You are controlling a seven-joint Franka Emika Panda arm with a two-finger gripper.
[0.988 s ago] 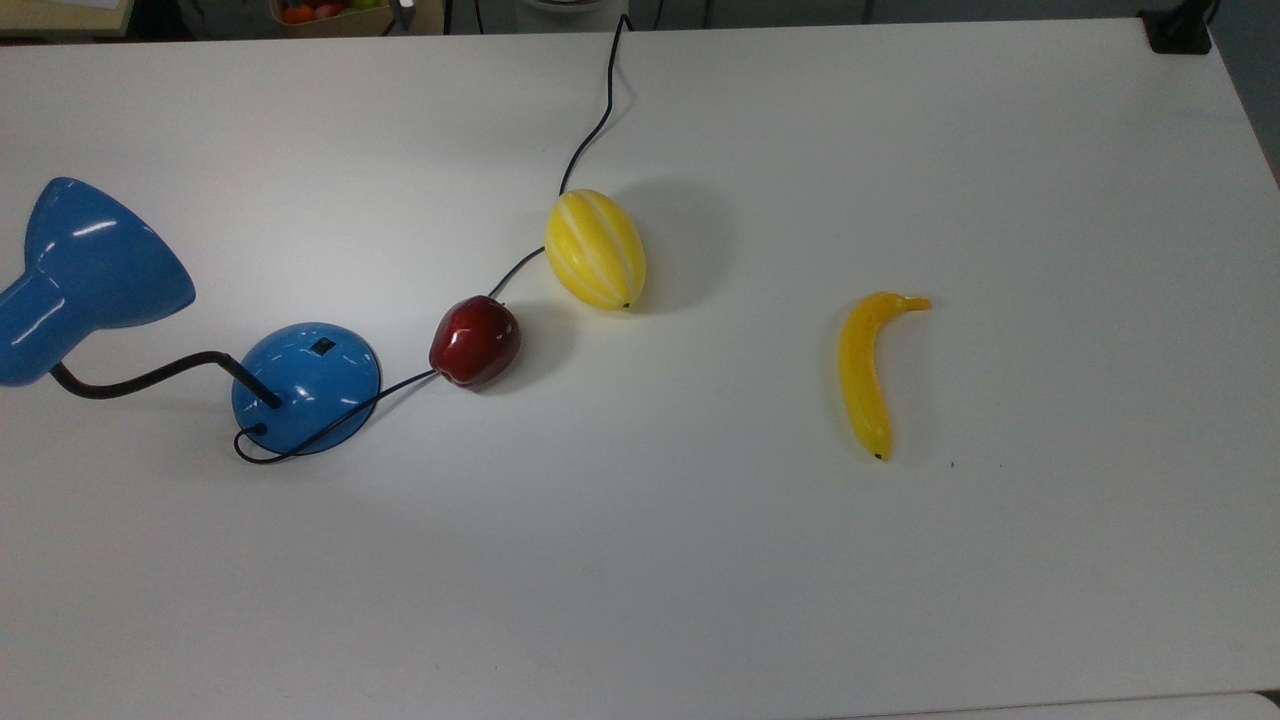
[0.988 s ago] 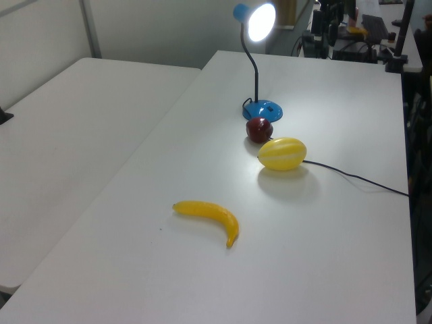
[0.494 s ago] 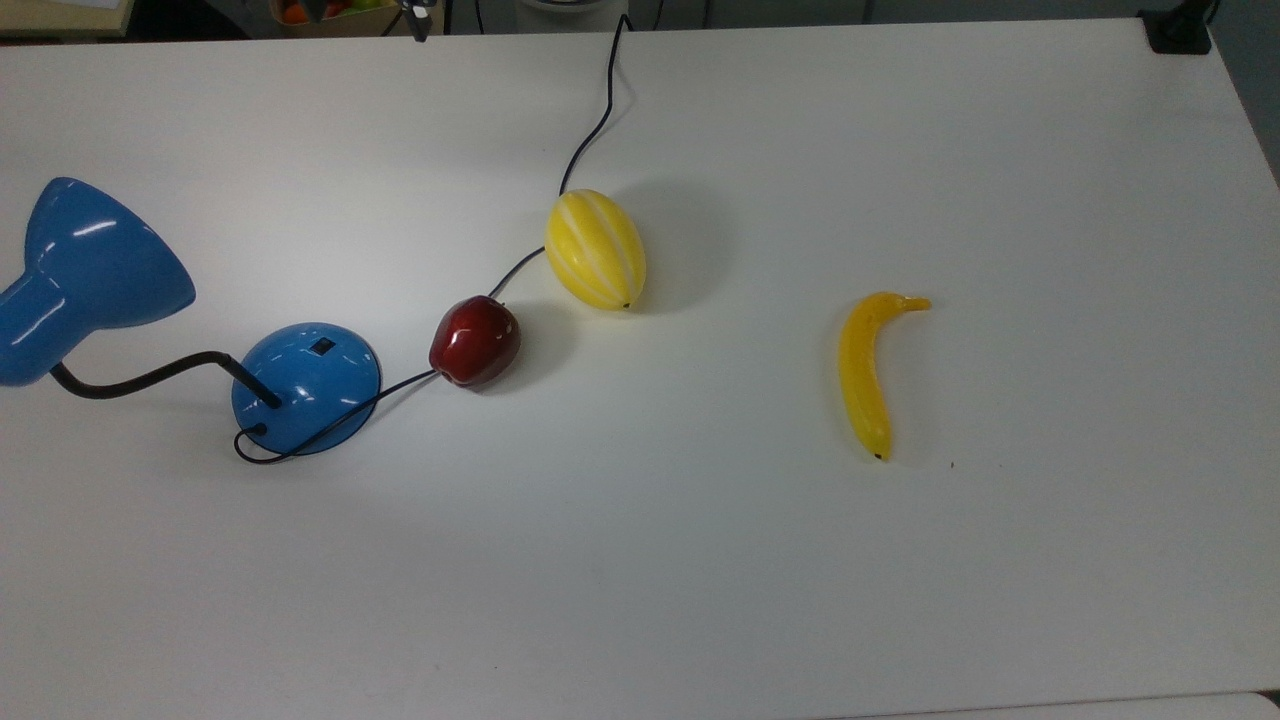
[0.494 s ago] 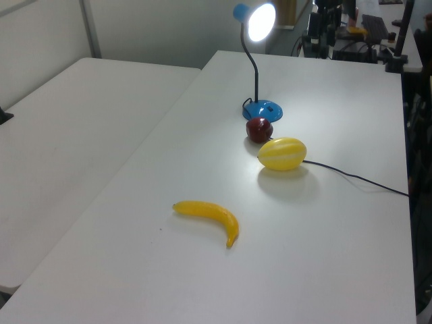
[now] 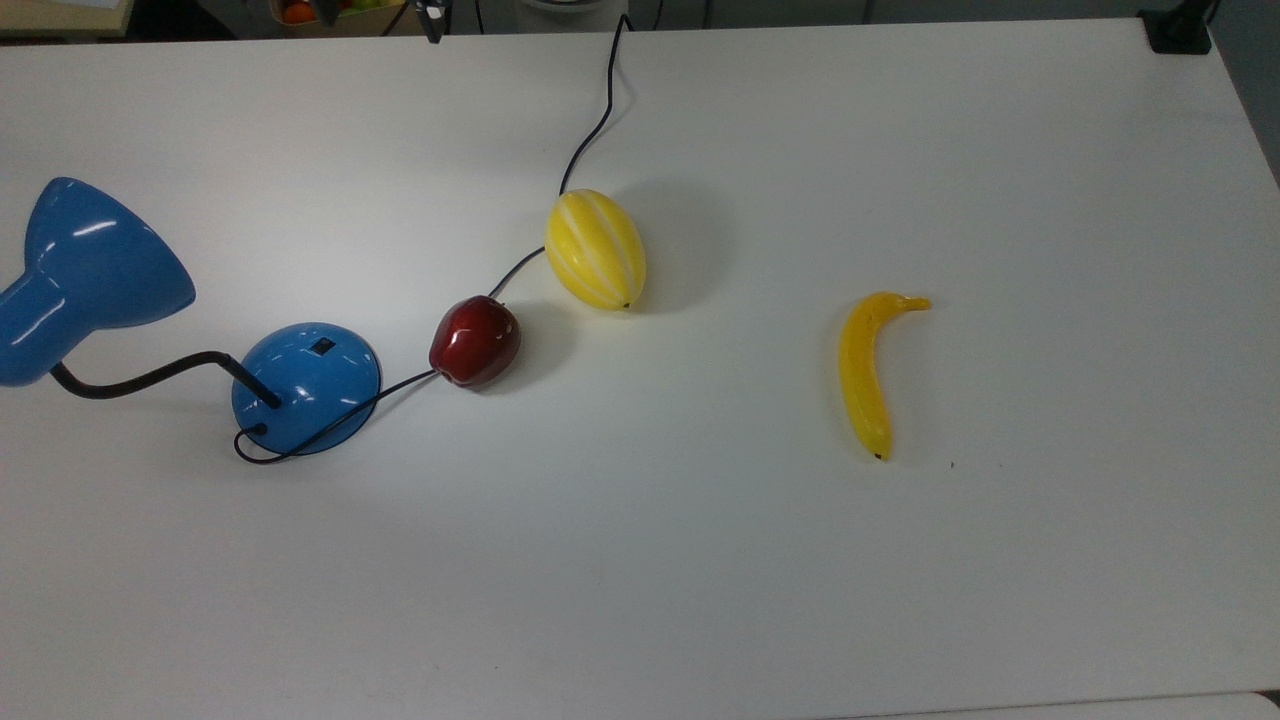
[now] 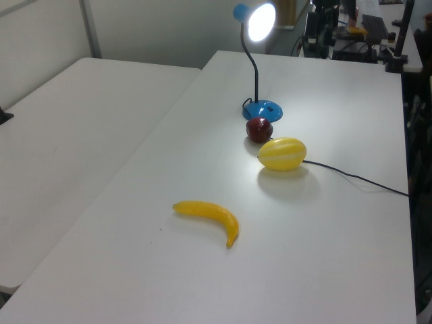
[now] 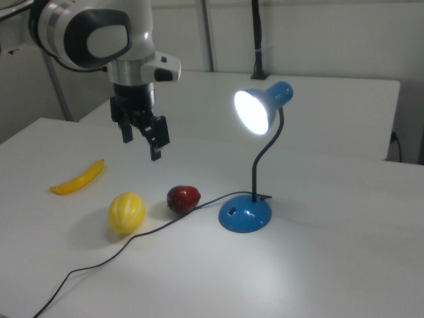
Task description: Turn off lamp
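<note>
the lamp (image 7: 255, 156) is standing on the white desk (image 5: 700, 560) and is shining: its shade is glowing bright in the right view and the left view, so the task is not yet done. its domed blue base is sitting toward the top view's left, with the small black switch (image 5: 321, 347) showing on top of the dome and the black cord (image 5: 590, 130) trailing away past a red apple (image 5: 475, 340) and a yellow melon (image 5: 595, 248); the apple is lying just beside the base. a banana (image 5: 866, 372) is lying well apart toward the top view's right.

what has been changing over the last second is small: at the far edge of the top view, the dark tips of the pincer (image 5: 378, 12) have been creeping further into the picture, while the lamp and the fruit have not been moving at all. in the right view the pincer (image 7: 141, 136) is hanging in the air above the desk, over the stretch between melon and apple, its two fingers spread apart and gripping nothing.

that is suggesting an approach just beginning. the switch is looking like a small target, so the coming move is probably calling for a careful descent onto the dome, with the apple close by as something to avoid knocking.
</note>
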